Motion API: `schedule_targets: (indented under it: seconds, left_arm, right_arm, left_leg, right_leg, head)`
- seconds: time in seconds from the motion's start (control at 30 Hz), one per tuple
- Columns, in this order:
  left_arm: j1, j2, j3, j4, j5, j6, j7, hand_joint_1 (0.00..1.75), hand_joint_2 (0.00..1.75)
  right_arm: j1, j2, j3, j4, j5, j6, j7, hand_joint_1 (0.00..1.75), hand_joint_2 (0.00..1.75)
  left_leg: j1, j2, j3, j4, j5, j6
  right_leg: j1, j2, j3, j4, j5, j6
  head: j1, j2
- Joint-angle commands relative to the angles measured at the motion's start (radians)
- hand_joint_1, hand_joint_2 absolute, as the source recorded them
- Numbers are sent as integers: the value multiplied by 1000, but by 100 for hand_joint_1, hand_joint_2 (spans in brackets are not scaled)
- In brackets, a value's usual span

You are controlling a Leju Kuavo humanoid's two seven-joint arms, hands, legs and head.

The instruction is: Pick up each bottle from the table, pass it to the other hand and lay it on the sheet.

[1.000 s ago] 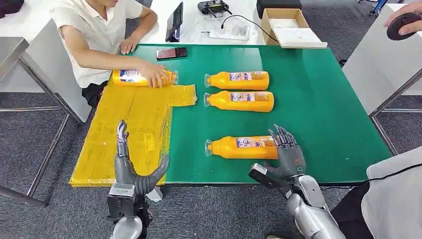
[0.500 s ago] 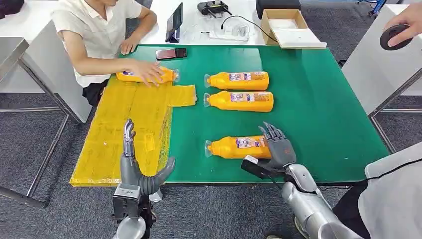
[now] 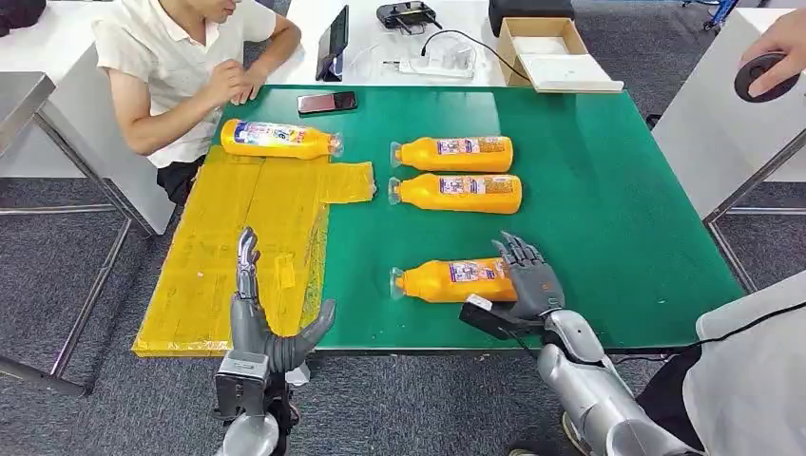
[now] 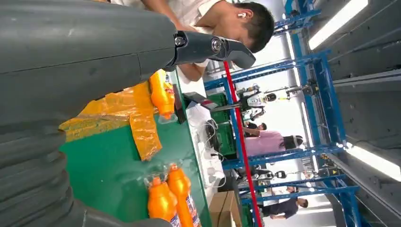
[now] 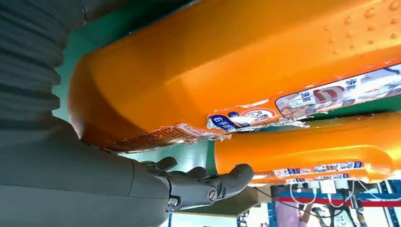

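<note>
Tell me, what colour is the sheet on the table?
Yellow. The sheet shows best in the head view.

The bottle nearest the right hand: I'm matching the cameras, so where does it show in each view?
Head view: nearest bottle lies low centre on the green table, base at the right hand.
Left wrist view: not in it.
Right wrist view: the big orange body close above the fingers.
Shared landmark: the green table.

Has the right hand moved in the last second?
Yes. The right hand shifted left along the green table toward the nearest bottle's base.
</note>
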Motion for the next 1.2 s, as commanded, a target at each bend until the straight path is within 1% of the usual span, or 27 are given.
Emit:
schedule_targets:
  seconds: [0.03,0.1,0.13,0.17,0.2,0.23,0.27,0.3,0.37,0.4,0.47,0.5,0.63,0.67,0.7,0.77,0.8,0.87,0.9,0.93,0.97,1.03,1.1,1.13,1.17,1.2]
  left_arm:
    - [-38,20,-28,67,11,-16,19,0,175]
    - [-42,19,-30,72,14,-21,23,0,175]
    - [-52,18,-34,87,15,-26,23,0,175]
    - [-73,12,-43,119,34,-53,40,0,175]
    - [-103,12,-61,163,70,-123,67,0,175]
    - [-101,13,-60,161,70,-124,67,0,175]
    - [-100,14,-60,161,70,-125,67,0,175]
    - [-100,14,-60,161,70,-125,67,0,175]
    - [-100,14,-60,161,70,-125,67,0,175]
    - [-100,14,-60,161,70,-125,67,0,175]
    - [-93,14,-55,158,79,-132,77,0,175]
    - [-97,15,-56,168,87,-142,82,0,175]
    - [-113,20,-56,189,110,-157,73,0,175]
    - [-112,22,-54,182,117,-155,65,0,175]
    - [-107,25,-52,172,120,-151,62,0,175]
    - [-86,30,-42,135,125,-140,59,0,175]
    - [-73,26,-29,118,128,-122,56,0,175]
    - [-39,10,2,87,129,-64,43,0,175]
    - [-18,-2,20,75,152,-45,50,0,175]
    - [-4,-6,26,72,180,-45,62,0,175]
    - [9,-8,30,68,220,-61,70,0,175]
    - [48,-2,23,49,399,-172,130,0,175]
    - [66,20,-14,58,459,-205,153,0,175]
    - [68,27,-28,65,458,-204,149,0,175]
    - [67,33,-40,69,447,-205,136,0,175]
    - [65,39,-52,66,437,-210,111,0,175]
  right_arm:
    - [-67,13,50,150,1,115,90,0,175]
    - [-79,8,70,161,7,167,110,0,175]
    - [-97,0,94,187,4,251,150,0,175]
    - [-109,-14,112,218,-8,359,204,175,175]
    - [-92,-44,147,210,-62,509,160,175,175]
    - [-89,-45,152,205,-64,513,154,175,175]
    - [-86,-44,153,204,-64,511,154,175,175]
    - [-86,-44,153,204,-64,511,154,175,175]
    - [-86,-44,153,204,-64,511,154,175,175]
    - [-86,-44,153,204,-64,511,154,175,175]
    - [-72,-57,171,174,-104,568,105,175,175]
    - [-72,-71,180,169,-134,623,66,175,175]
    - [-68,-103,177,140,-254,710,-49,175,175]
    - [-64,-104,178,128,-288,699,-76,175,175]
    - [-56,-94,172,113,-316,669,-97,175,175]
    - [-35,-67,168,76,-368,582,-131,175,175]
    - [-19,-46,144,48,-411,535,-150,175,175]
    - [34,2,100,-54,-470,403,-179,175,175]
    - [82,31,66,-146,-506,329,-196,175,175]
    - [125,48,50,-228,-527,290,-199,175,175]
    - [168,59,43,-308,-545,271,-197,175,175]
    - [282,97,16,-503,-598,198,-208,175,175]
    - [357,116,34,-624,-623,159,-233,175,175]
    - [367,112,51,-639,-617,152,-233,175,175]
    - [368,117,49,-640,-624,142,-237,175,175]
    - [353,115,57,-623,-630,143,-238,175,175]
  left_leg:
    - [1,2,3,-1,-1,-2]
    - [0,2,2,-1,-1,-2]
    - [1,2,2,-1,-1,-2]
    - [1,3,3,-1,-1,-2]
    - [1,3,4,-1,0,-1]
    - [1,6,9,-1,0,-2]
    - [1,6,16,-1,-1,-2]
    - [2,4,19,-3,0,-1]
    - [2,6,20,-3,-2,-1]
    - [1,7,22,-2,-3,0]
    - [2,6,23,-3,-2,-1]
    - [2,6,23,-2,-2,0]
    - [2,5,21,-3,-1,-1]
    - [2,6,23,-2,-3,-1]
    - [2,5,21,-3,-2,-1]
    - [2,10,25,-1,-5,0]
    - [2,9,23,-3,-4,-1]
    - [2,11,23,-3,-5,-1]
    - [3,13,23,-2,-6,-1]
    - [2,13,23,-2,-5,-1]
    - [3,15,23,-3,-6,-2]
    - [4,16,22,-4,-6,-3]
    - [4,11,21,-3,-6,-2]
    - [6,13,21,-2,-7,-2]
    - [5,9,19,-3,-7,-2]
    - [6,10,17,-2,-8,-3]
  right_leg:
    - [1,1,2,-1,0,-2]
    - [1,1,2,-1,0,-2]
    - [1,1,2,-1,0,-2]
    - [1,1,2,-1,0,-2]
    - [1,1,3,-1,0,-2]
    - [2,3,7,-3,1,-2]
    - [1,4,5,-4,2,-3]
    - [3,3,7,-7,2,-3]
    - [3,5,11,-6,1,-2]
    - [2,6,20,-5,0,-1]
    - [2,5,22,-5,0,-1]
    - [2,5,21,-5,0,-1]
    - [3,3,20,-7,1,-1]
    - [2,5,20,-6,0,-1]
    - [3,3,19,-7,2,-2]
    - [2,9,20,-5,1,-1]
    - [3,9,20,-8,2,-2]
    - [3,11,21,-7,2,-2]
    - [3,13,21,-6,2,-2]
    - [3,12,21,-6,1,-2]
    - [4,14,20,-6,2,-3]
    - [5,14,19,-6,1,-4]
    - [5,10,19,-6,-1,-3]
    - [6,13,19,-5,-1,-3]
    - [5,9,18,-4,-3,-3]
    - [6,10,17,-3,-4,-4]
  head:
    - [0,0]
    - [0,0]
    - [0,0]
    - [0,0]
    - [0,0]
    - [0,0]
    - [0,0]
    - [0,0]
    - [0,0]
    - [0,0]
    - [0,0]
    - [0,0]
    - [0,0]
    - [0,0]
    - [0,0]
    - [0,0]
    - [0,0]
    - [0,0]
    - [0,0]
    - [0,0]
    - [0,0]
    - [0,0]
    - [0,0]
    - [0,0]
    - [0,0]
    - [0,0]
